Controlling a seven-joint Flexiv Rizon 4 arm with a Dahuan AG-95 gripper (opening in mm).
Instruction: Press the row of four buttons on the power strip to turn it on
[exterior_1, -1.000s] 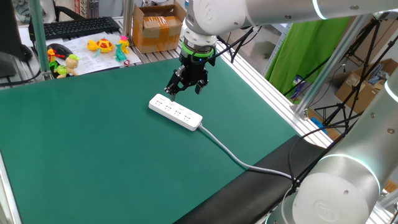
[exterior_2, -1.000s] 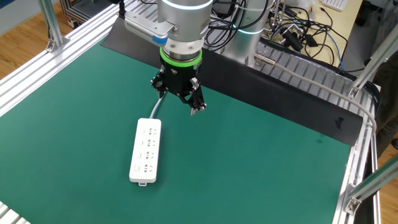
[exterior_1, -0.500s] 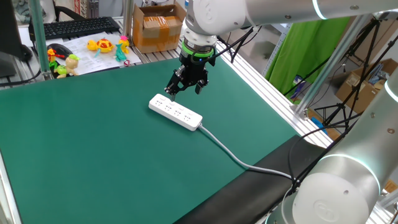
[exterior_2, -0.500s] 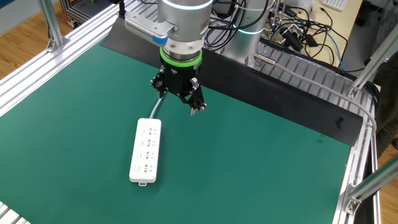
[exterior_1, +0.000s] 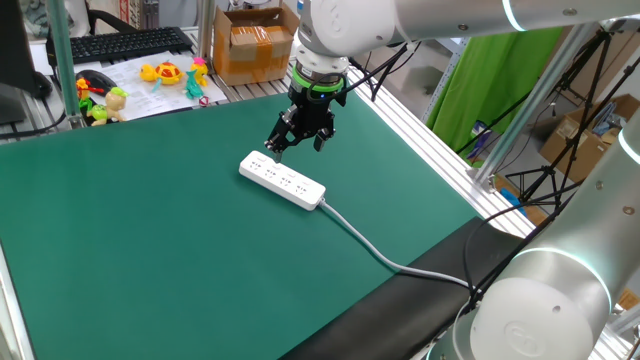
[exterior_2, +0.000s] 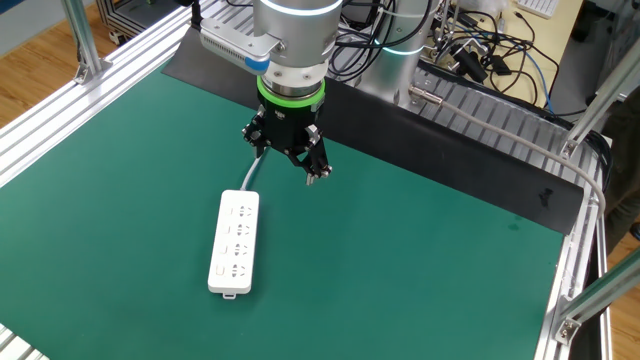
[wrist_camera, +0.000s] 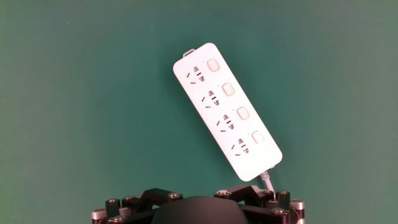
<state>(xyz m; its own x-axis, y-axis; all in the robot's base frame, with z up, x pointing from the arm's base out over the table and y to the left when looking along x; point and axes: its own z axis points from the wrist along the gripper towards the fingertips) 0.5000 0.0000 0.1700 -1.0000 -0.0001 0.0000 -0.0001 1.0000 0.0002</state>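
Hand view looks straight down on the power strip (wrist_camera: 227, 112), which lies flat on the green table (wrist_camera: 81, 106) and runs on a slant from the upper middle of the frame down toward the lower right, its cable (wrist_camera: 266, 179) leaving at the lower end. The four buttons (wrist_camera: 235, 103) stand in a row along the strip's right edge, one beside each socket group. All four look alike, pale and flush; no lit dot or pushed-in button can be made out, so none appears to be pressed yet.

One fixed view puts the strip (exterior_1: 283, 180) at the middle of the table (exterior_1: 150, 250), with the hand (exterior_1: 298, 138) hanging above and just behind its far end, clear of it. The other fixed view shows the same from the opposite side: the strip (exterior_2: 233, 243) sits left of centre on the table (exterior_2: 420, 270), and the hand (exterior_2: 287, 150) hovers up and to the right of it, near the cable end, with bare table under the fingertips (exterior_2: 313, 178). The fingers are spread wide and carry nothing.

As a judgement, the task is at its very start. The approach is only partly made, since the hand is neither over the button row nor down at its level. What is left is nearly everything: bring a fingertip over the first button, push it, then repeat along the row for the other three. With fingers this far apart, one tip would have to do the pushing, or they would need to come together first.
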